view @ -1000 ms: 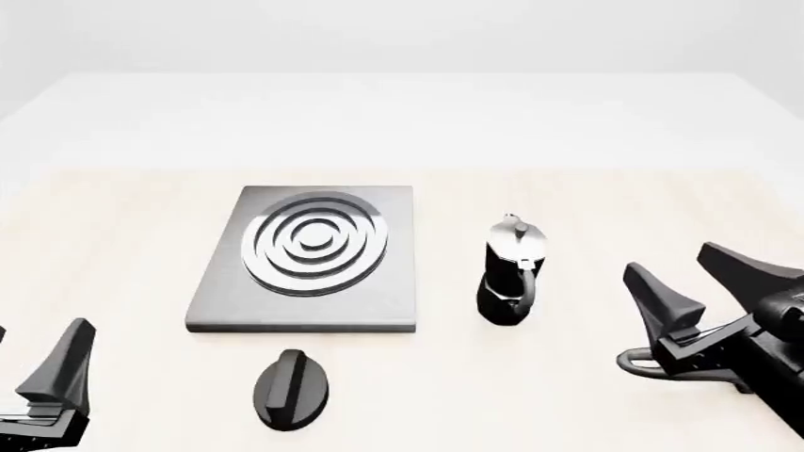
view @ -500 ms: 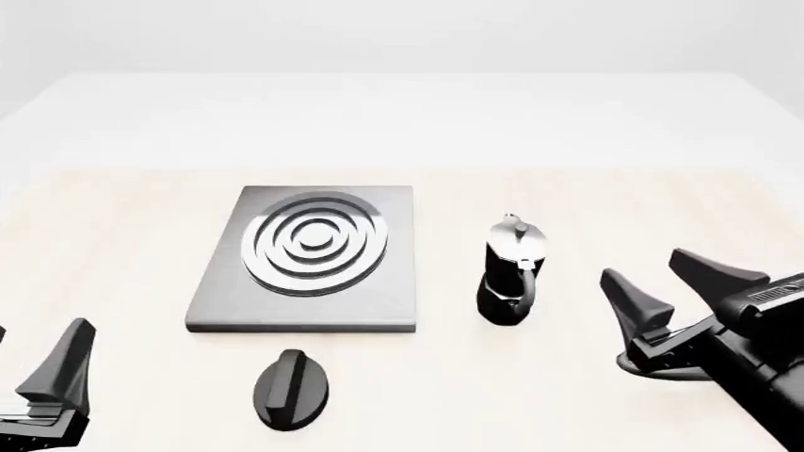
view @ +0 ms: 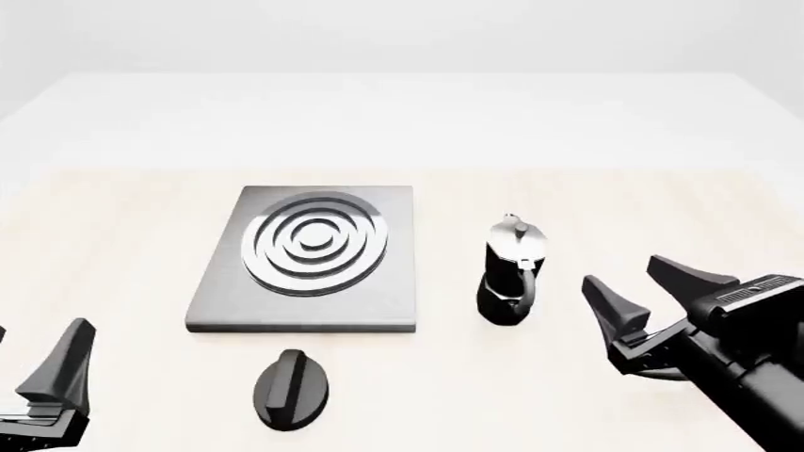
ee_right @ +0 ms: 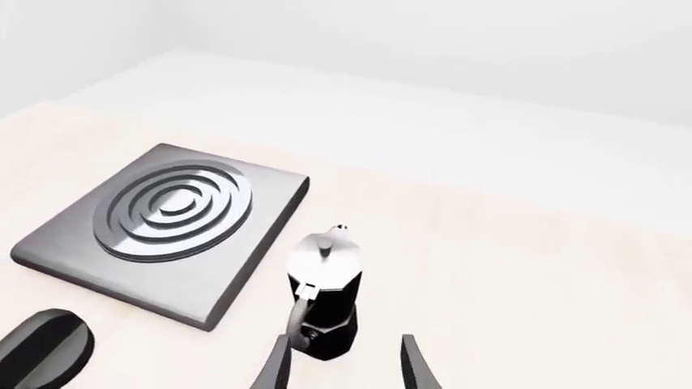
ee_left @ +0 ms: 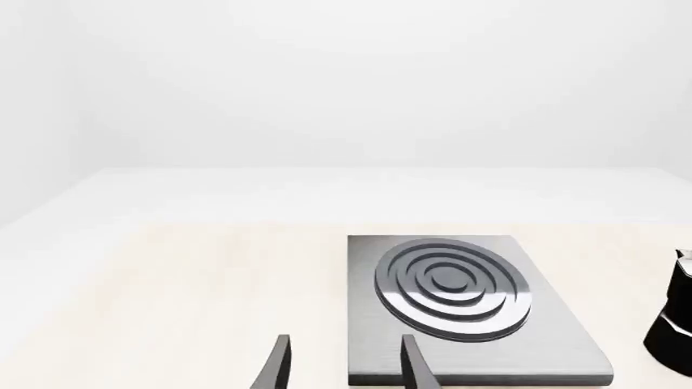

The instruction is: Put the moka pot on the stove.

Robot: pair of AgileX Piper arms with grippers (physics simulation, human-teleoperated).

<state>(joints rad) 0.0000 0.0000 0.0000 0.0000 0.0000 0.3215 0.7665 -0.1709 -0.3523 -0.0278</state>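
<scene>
A small black waisted moka pot (view: 511, 273) with a silvery lid, top knob and curved handle is seen standing upright on the pale wooden table (view: 628, 207), just to the right of a flat square grey brushed-metal stove (view: 308, 259) marked with raised concentric silver rings. The pot is set apart from the slab, with a strip of bare tabletop visible between them. Its handle is turned toward the near edge of the table.

The right gripper (view: 641, 287), a black two-fingered claw, is held with its jaws spread wide at the near right, close to the pot but not touching it. In the right wrist view the pot (ee_right: 322, 296) is framed just ahead of the parted fingers (ee_right: 279, 365), and nothing is clasped between them.

The left gripper (ee_left: 343, 363) is parked at the near left corner of the table, well apart from the pot; its jaws are likewise released and empty, as shown in the left wrist view, where the stove (ee_left: 476, 312) is seen beyond them.

A black oval knob (view: 292, 388) is laid on the table just near of the stove's front edge.
</scene>
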